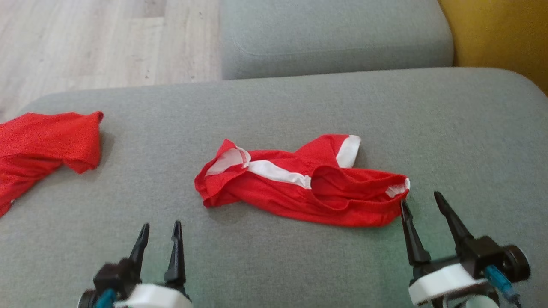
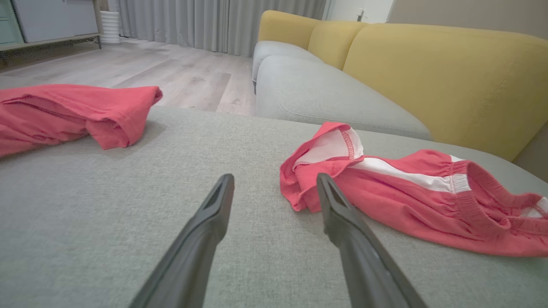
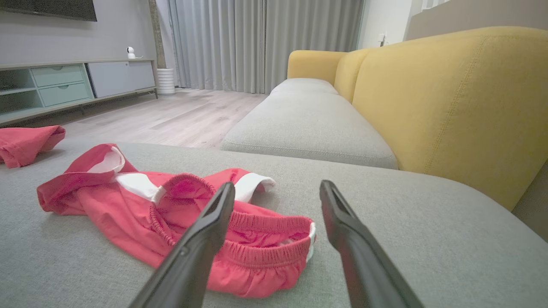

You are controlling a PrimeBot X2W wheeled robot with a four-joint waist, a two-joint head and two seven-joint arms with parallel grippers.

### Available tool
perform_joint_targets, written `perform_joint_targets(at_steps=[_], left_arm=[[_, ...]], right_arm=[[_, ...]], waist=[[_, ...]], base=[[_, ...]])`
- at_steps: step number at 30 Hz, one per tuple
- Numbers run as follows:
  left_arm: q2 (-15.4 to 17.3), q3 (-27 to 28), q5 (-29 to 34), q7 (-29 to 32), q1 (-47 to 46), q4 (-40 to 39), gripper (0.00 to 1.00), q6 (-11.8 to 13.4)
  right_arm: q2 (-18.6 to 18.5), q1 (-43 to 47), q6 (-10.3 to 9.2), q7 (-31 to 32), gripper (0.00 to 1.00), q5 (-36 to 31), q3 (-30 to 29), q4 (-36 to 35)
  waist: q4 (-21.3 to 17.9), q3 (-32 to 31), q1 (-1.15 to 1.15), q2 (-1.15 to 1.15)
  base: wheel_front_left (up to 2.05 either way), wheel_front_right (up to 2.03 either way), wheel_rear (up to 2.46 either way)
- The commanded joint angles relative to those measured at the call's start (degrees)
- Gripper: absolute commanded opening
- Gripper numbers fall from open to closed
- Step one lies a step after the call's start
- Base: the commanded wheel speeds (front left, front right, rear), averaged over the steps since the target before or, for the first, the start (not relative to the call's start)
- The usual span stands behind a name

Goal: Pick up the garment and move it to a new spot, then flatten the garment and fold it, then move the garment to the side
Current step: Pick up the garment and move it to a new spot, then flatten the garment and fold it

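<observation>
left gripper [image 1: 161,226]: lower left of the head view, jaws apart and empty, over bare sofa [image 1: 299,98]; near the left end of the shorts, not touching.
right gripper [image 1: 420,200]: lower right of the head view, jaws apart and empty; its inner fingertip is just beside the waistband corner.
shorts [image 1: 295,192]: middle of the frame, lying on the grey sofa, crumpled; waistband [image 1: 364,182] bunched at the right, upper leg [image 1: 338,149] turned toward the top of the frame, left leg [image 1: 222,171] folded over at the left.
red cloth [image 1: 43,141]: left edge of the frame, well apart from the shorts.
step: I judge it is the flattening; the shorts lie at a spot, but not flat.
how to do it well: take the waistband corner with the right gripper and the hem of the left leg with the left gripper, each pinch on one edge only, then pull gently apart, low along the sofa.
care: pinch shallow, because the soft sofa cover could be caught too; the upper leg probably needs to be laid out separately.
</observation>
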Motion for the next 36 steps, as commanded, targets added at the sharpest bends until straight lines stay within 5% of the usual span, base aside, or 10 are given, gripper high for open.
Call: perform_joint_targets(at_steps=[1, 31, 36], left_arm=[[0.74, 2.76, 1.06, -0.7, -0.74, -3.0, 1.0, 0.72], [0.02, 2.75, 2.28, -0.33, 4.67, -4.66, 1.0, 1.88], [0.01, 2.39, 2.49, -0.13, 4.12, -4.77, 1.0, 2.09]], right_arm=[[-0.14, -0.91, -0.04, -0.71, 1.0, 0.78, 1.03, -1.52], [-0.14, -0.03, -0.04, -1.56, 1.0, 3.67, 2.92, 3.8], [-0.14, -4.1, -0.04, 0.45, 1.0, 4.74, 6.77, 4.14]], waist=[[0.78, -0.83, 0.01, 0.0], [1.81, -1.39, 0.01, 0.0], [2.94, -0.56, 0.01, 0.0]], base=[[0.0, 0.0, 0.0], [0.0, 0.0, 0.0], [0.0, 0.0, 0.0]])
